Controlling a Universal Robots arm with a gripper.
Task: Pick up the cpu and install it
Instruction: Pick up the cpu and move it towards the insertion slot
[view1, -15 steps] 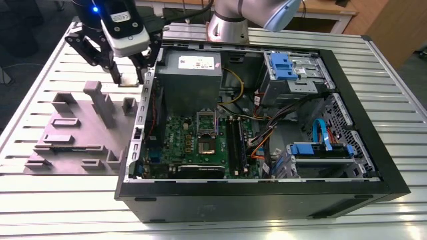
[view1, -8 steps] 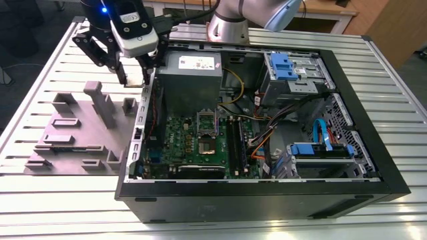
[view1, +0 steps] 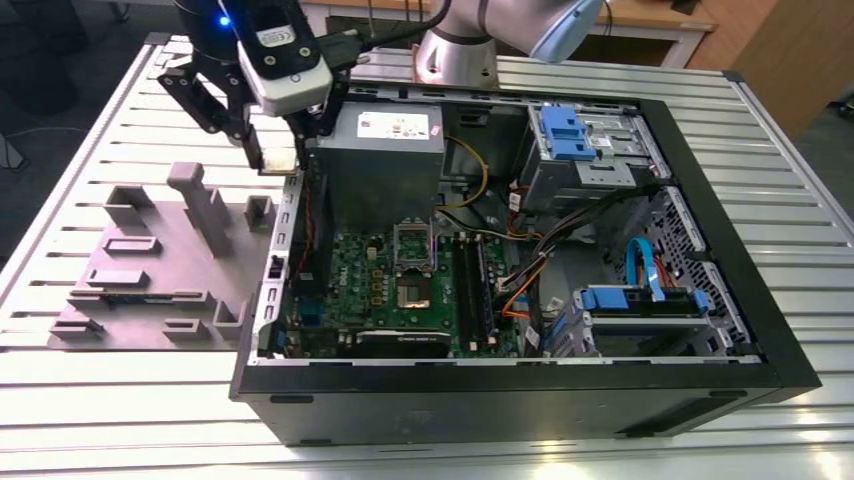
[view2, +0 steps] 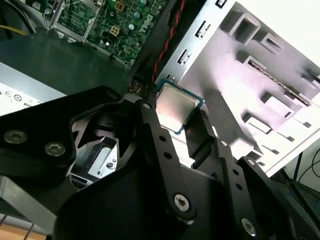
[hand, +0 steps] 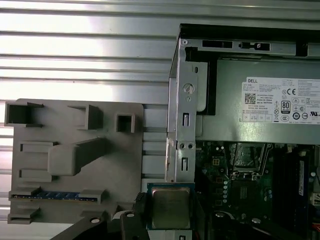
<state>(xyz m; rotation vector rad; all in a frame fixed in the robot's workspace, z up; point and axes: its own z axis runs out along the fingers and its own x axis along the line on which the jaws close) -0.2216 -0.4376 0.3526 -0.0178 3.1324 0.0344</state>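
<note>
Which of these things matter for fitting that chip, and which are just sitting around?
Part of the job:
- the cpu, held in the gripper
- the dark socket on the green board inside the case

Just lying about:
- the grey fixture beside the case
- the power-supply box
- the blue drive trays

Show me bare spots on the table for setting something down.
Free: slatted table at the exterior view's right of the case, and at that view's bottom left beside the grey fixture. Crowded: the fixture's blocks, the case's cabled inside, its edge where the gripper holds the cpu.
</note>
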